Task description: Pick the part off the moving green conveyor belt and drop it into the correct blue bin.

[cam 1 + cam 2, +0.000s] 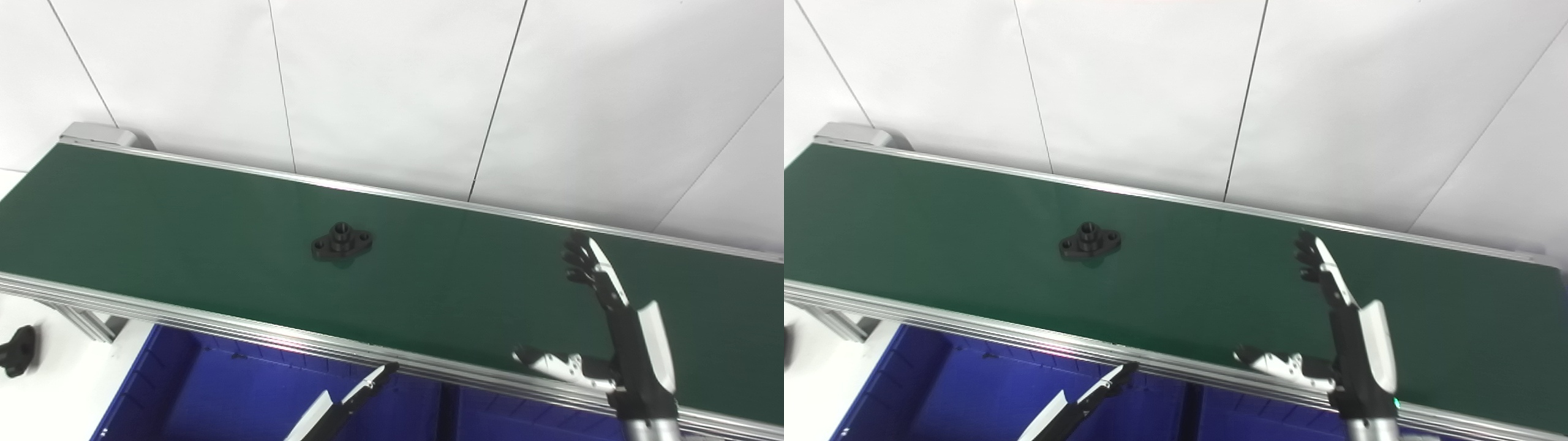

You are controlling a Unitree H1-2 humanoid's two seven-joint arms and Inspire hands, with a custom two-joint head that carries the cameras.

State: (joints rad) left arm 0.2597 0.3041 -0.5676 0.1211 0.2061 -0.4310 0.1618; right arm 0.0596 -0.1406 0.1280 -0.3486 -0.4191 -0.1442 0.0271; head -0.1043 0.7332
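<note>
A black flanged part (341, 242) with a raised centre hub lies flat on the green conveyor belt (184, 233), left of the belt's middle. It also shows in the right eye view (1089, 241). My right hand (606, 318) is held open above the belt's right part, fingers stretched upward and thumb out to the left, well to the right of the part and holding nothing. Only the fingertips of my left hand (361, 395) show at the bottom edge, over the blue bin (184, 392), below the belt's near rail.
Blue bins (937, 392) stand under the belt's near rail (245, 327), with a divider (447, 410) between two of them. Another black part (18, 350) lies on the white surface at the far left. A white panelled wall runs behind the belt.
</note>
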